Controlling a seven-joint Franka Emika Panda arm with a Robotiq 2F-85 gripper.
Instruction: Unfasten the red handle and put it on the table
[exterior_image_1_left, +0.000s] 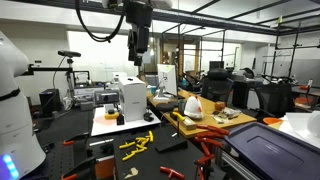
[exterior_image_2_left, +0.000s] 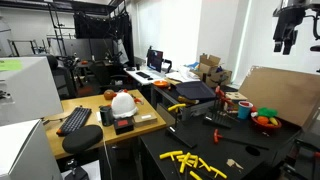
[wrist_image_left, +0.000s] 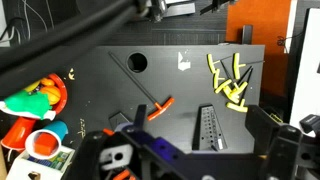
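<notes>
Gripper high, jaws wide and empty.
I hold it well above the red handle on the table to line up.

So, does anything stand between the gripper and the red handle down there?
Nothing visible does. The gripper hangs high above the table, jaws open. In the wrist view the red handle shows unobstructed below, with the yellow pieces well aside.

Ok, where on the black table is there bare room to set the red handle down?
In the wrist view the black table is bare but for a small white scrap between the round hole and the yellow pieces. It is crowded by the bowl of toys and around the red handle and grey block.
</notes>
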